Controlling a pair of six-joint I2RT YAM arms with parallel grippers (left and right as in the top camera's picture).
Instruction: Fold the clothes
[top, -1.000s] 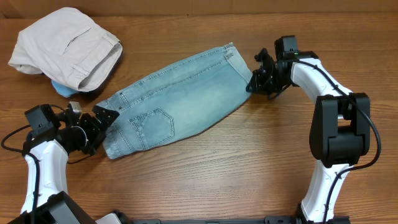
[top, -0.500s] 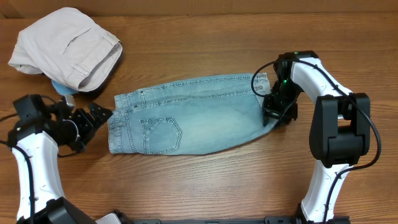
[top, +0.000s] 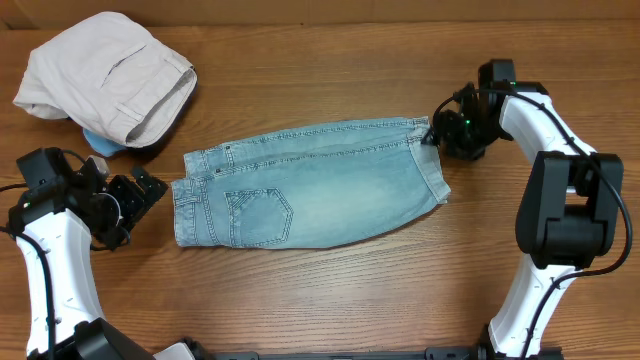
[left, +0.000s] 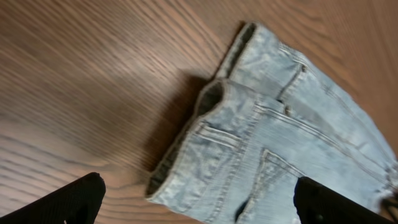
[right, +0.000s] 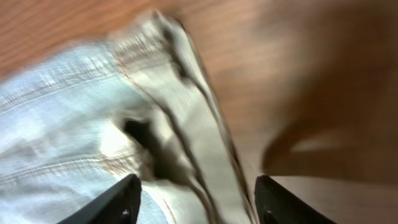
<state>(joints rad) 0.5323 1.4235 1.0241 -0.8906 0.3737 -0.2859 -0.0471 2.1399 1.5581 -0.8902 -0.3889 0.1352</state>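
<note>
Light blue jeans (top: 300, 197) flat in the middle of the table (top: 330, 290), waistband leftward, hems rightward. Left end effector (top: 140, 195) spread and empty, just beside the waistband. Right end effector (top: 443, 125) likewise spread, over the hems' far corner, gripping nothing.

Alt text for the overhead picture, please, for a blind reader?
Folded light blue jeans lie flat on a wooden table. The left tool and right tool sit at either end; beige trousers are heaped top left.
</note>
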